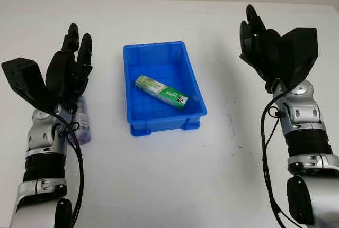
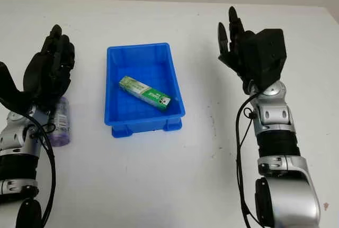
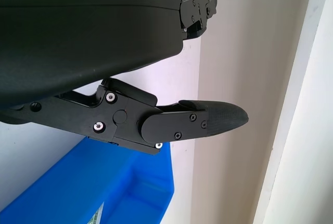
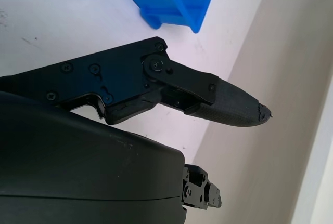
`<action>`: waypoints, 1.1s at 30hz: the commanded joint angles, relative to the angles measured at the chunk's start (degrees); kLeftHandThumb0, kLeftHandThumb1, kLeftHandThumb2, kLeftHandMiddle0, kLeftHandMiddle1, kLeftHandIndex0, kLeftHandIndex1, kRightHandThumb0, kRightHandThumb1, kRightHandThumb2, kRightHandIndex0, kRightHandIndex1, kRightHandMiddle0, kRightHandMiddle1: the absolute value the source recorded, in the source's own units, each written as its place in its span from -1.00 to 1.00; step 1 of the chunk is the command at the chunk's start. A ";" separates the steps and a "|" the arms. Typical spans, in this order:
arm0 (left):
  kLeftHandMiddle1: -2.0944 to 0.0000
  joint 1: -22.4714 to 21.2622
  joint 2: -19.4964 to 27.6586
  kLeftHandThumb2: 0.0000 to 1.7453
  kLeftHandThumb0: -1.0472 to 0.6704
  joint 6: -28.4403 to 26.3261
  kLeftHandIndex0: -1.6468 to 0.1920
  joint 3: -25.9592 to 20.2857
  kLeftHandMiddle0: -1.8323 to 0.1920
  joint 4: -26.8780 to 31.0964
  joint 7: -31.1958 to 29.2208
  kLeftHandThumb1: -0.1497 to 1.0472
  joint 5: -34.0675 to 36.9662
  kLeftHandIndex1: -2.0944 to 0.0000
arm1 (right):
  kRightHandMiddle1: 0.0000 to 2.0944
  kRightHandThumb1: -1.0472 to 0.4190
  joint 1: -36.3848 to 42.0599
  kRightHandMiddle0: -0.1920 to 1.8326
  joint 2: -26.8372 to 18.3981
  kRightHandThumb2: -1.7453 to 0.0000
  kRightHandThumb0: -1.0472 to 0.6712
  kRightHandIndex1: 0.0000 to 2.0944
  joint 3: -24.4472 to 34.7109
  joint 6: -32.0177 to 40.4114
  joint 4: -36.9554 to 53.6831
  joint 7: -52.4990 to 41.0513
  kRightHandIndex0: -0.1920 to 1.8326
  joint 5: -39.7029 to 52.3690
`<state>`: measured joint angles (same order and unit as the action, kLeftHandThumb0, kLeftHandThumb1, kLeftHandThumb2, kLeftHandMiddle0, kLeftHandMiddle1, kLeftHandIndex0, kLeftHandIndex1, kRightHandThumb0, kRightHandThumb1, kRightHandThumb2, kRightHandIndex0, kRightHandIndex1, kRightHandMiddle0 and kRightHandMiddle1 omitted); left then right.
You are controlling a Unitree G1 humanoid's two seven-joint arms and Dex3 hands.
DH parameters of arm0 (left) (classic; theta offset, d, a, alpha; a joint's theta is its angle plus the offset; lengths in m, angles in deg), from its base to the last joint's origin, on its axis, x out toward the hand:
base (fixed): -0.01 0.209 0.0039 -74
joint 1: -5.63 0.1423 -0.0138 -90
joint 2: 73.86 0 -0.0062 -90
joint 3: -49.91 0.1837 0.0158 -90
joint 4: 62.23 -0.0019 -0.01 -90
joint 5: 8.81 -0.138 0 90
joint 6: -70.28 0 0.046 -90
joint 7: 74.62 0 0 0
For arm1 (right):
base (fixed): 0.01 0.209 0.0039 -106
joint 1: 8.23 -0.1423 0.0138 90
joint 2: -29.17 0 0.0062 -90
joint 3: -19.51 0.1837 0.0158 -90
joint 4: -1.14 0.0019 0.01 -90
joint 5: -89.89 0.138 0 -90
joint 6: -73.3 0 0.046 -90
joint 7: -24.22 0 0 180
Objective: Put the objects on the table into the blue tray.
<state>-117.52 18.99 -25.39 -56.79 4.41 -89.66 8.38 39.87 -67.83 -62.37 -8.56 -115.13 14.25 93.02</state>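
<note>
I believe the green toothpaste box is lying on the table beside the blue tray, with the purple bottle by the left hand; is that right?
Not quite: the green toothpaste box lies inside the blue tray, not beside it, as the left eye view shows. The purple bottle is indeed on the table by the left hand.

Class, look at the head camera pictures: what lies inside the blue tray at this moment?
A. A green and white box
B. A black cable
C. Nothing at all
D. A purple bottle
A: a green and white box lies slantwise on the floor of the blue tray, while the purple bottle sits on the table beside the left hand.
</note>
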 commanded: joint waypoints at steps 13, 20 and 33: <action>0.99 -1.66 1.80 -0.50 -0.52 -0.18 1.00 -0.13 1.00 -0.05 -0.95 1.00 -0.37 1.00 | -1.00 -1.00 2.20 -1.00 0.82 0.05 -0.65 -1.00 0.96 0.27 2.38 -0.75 -1.00 1.01; 0.97 -2.43 10.73 -0.49 -0.49 4.08 0.94 1.61 0.98 2.39 -8.19 1.00 -4.38 0.96 | -1.00 -1.00 2.76 -1.00 1.10 0.03 -0.65 -1.00 0.87 0.18 3.38 -0.95 -1.00 0.95; 0.95 -3.59 38.02 -0.96 -0.38 3.56 0.83 10.09 0.91 17.75 -31.67 0.63 -17.11 0.95 | -1.00 -1.00 2.78 -1.00 1.91 0.03 -0.62 -1.00 0.97 0.34 3.10 -1.06 -1.00 1.45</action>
<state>-121.49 54.81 -23.14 -47.28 20.90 -120.80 -7.51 42.22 -65.62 -61.60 -8.00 -112.66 13.40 94.24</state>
